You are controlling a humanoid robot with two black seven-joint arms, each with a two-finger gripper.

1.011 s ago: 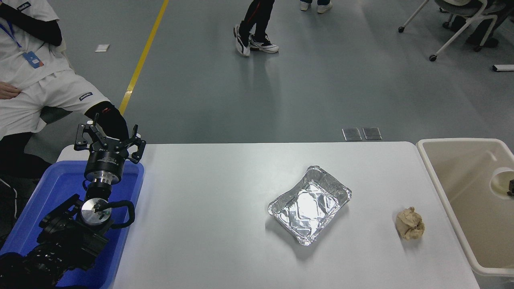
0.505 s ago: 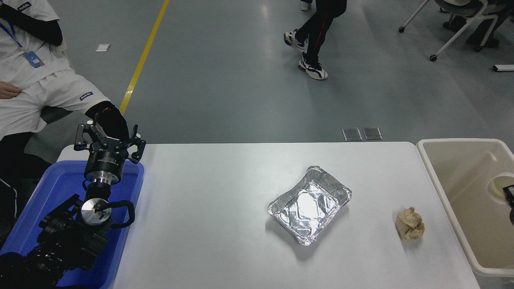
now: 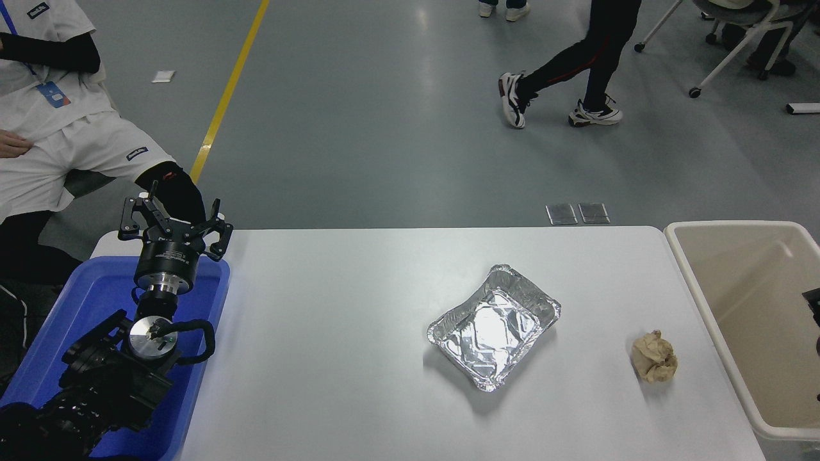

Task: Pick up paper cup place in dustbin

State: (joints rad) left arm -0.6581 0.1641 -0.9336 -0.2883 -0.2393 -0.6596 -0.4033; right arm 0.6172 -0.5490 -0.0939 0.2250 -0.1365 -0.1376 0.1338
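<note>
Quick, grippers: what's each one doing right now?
Left gripper: open, empty, parked over the blue bin.
Right gripper: only a sliver at the right edge; cannot tell.

The left arm (image 3: 96, 378) was black, with a silver wrist ring, a looped cable, and a black multi-fingered gripper (image 3: 173, 224)

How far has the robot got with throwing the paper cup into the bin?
No paper cup shows anywhere now: none on the white table, none in the visible part of the beige dustbin. Only a sliver of the right gripper shows over the bin at the picture's edge. A foil tray and crumpled paper ball remain. The left gripper sits parked, open, over the blue bin.
</note>
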